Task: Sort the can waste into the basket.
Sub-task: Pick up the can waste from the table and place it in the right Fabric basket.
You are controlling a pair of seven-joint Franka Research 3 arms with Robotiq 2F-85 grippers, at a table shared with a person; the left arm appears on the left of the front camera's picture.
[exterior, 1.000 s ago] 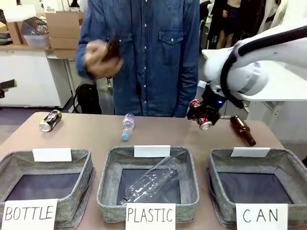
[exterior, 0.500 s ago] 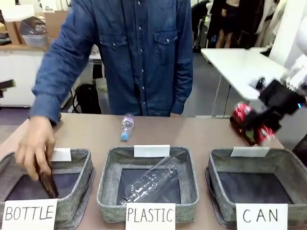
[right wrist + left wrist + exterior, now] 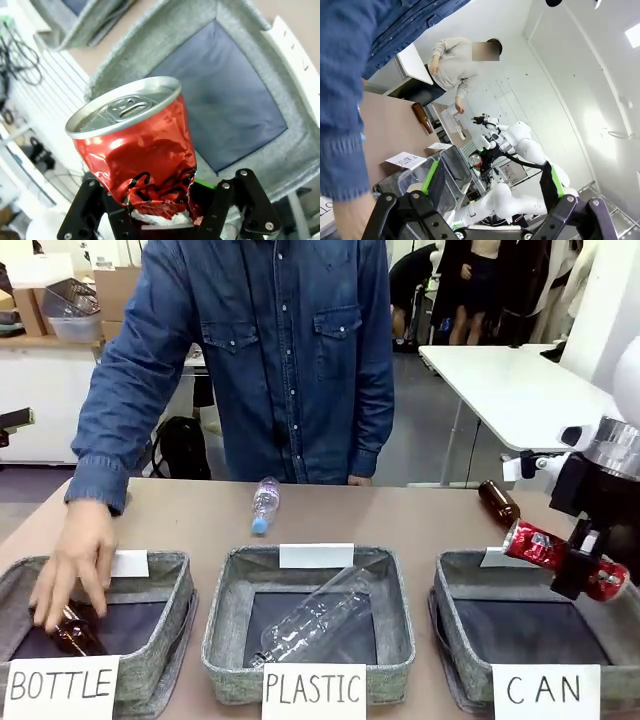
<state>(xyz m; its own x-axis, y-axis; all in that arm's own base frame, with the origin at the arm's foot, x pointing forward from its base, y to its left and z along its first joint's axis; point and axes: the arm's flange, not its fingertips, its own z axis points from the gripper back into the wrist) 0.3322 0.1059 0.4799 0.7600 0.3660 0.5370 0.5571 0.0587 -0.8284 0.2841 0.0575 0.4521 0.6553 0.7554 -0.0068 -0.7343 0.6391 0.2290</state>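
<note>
Over the brown table [image 3: 400, 520], your right gripper [image 3: 583, 562] is pinching the dented red can [image 3: 530, 543] just above the CAN basket [image 3: 452, 585] beneath it, so you are mid-delivery, likely needing only to centre and release, while your left gripper [image 3: 490, 180] is hanging spread, empty.

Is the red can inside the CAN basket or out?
Out: the right gripper holds the red can above the CAN basket, whose dark bottom lies bare.
</note>
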